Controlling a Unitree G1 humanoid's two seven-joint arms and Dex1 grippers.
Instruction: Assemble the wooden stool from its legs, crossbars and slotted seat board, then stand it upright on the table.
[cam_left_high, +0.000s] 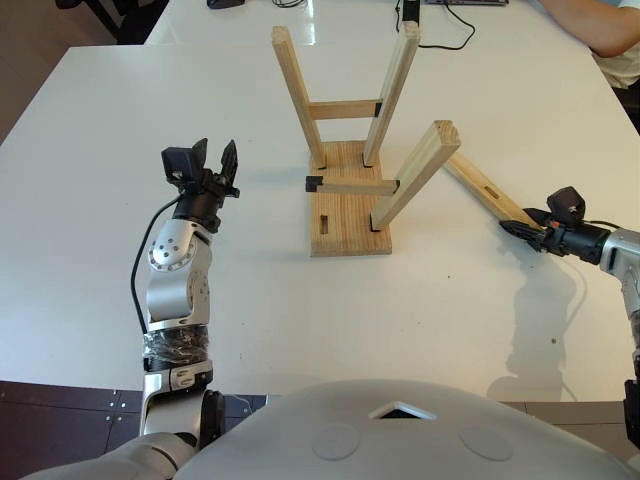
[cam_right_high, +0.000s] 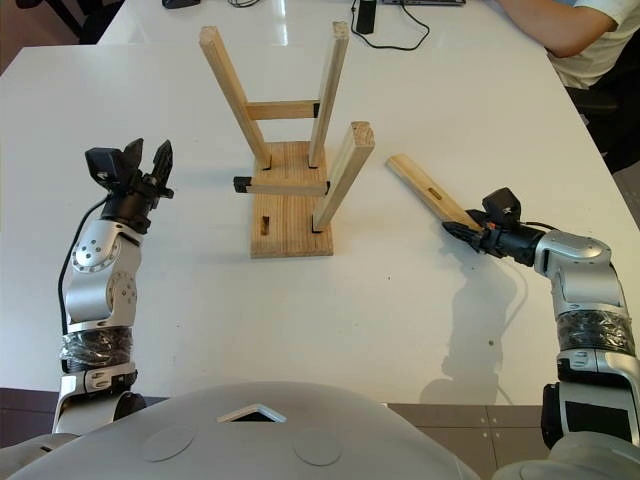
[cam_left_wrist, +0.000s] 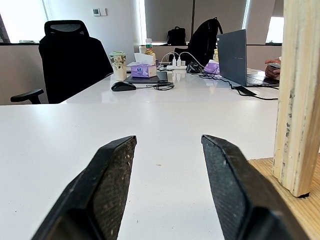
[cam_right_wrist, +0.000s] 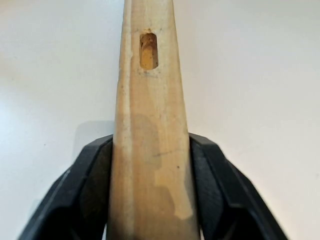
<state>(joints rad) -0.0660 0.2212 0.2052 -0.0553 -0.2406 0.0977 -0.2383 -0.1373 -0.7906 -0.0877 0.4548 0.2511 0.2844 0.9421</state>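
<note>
The slotted seat board (cam_left_high: 350, 235) lies flat on the white table. Two legs (cam_left_high: 298, 95) stand in its far end, joined by a crossbar (cam_left_high: 343, 109). A third leg (cam_left_high: 415, 175) leans at the near right, with a crossbar (cam_left_high: 350, 186) sticking out to the left above an empty slot (cam_left_high: 323, 222). The loose fourth leg (cam_left_high: 485, 185) lies on the table to the right; my right gripper (cam_left_high: 525, 228) is shut on its near end, fingers (cam_right_wrist: 95, 190) on both sides. My left gripper (cam_left_high: 215, 160) hangs open left of the stool, holding nothing, its fingers (cam_left_wrist: 112, 185) partly apart.
The table (cam_left_high: 120, 120) has free room to the left and in front of the seat board. Behind it a second table carries a mouse (cam_left_wrist: 122, 86), a laptop (cam_left_wrist: 240, 57) and cables. A person's arm (cam_left_high: 600, 25) rests at the far right corner.
</note>
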